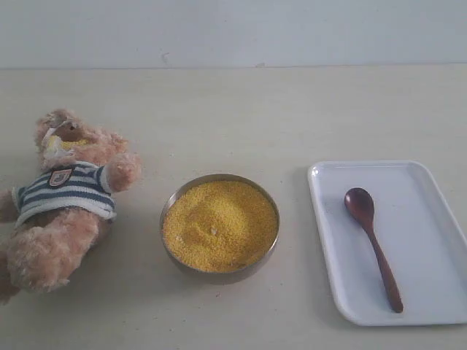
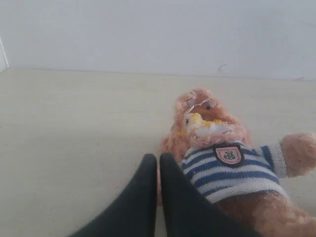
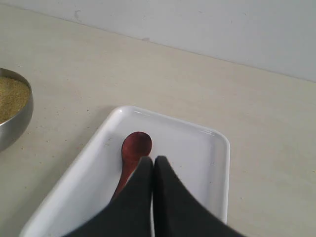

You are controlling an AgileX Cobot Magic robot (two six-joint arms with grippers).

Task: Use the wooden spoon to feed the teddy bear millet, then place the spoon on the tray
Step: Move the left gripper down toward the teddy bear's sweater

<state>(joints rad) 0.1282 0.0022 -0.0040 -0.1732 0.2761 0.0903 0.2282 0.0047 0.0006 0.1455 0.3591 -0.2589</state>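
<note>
The teddy bear (image 1: 62,197) lies on its back at the left of the table, in a navy-and-white striped shirt, with yellow grains around its muzzle (image 2: 200,121). Millet (image 1: 219,224) fills the round metal bowl (image 1: 220,275) in the middle. At the right, the wooden spoon (image 1: 372,244) lies alone on the white tray (image 1: 438,219). Neither gripper shows in the exterior view. My left gripper (image 2: 158,159) is shut and empty, beside the bear's shirt (image 2: 232,173). My right gripper (image 3: 152,161) is shut and empty above the tray (image 3: 197,148), with the spoon (image 3: 133,150) just beyond its tips.
The bowl's rim (image 3: 19,113) stands apart from the tray's edge. A pale wall (image 1: 233,29) bounds the back of the table.
</note>
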